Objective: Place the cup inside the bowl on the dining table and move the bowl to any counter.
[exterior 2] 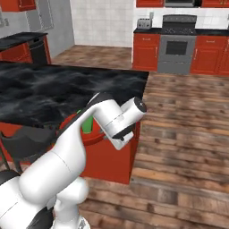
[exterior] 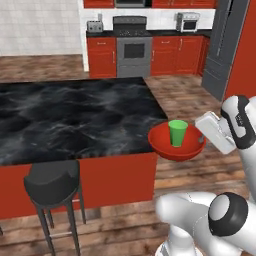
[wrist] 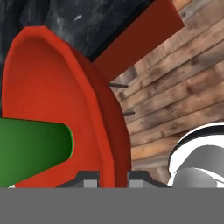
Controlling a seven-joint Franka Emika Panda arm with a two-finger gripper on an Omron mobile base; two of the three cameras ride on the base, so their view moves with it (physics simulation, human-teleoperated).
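Standing upright in bowl [exterior: 165,145]: cup [exterior: 177,133].

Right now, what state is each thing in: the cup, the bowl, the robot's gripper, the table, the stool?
cup: upright, standing inside the bowl.
bowl: held by its rim, in the air beyond the table's corner, level.
gripper: shut on the bowl's rim.
table: top bare.
stool: standing at the table's near side, unoccupied.

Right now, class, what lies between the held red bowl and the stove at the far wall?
In the left base view, bare wooden floor lies between the bowl, held off the dining table's corner, and the stove.
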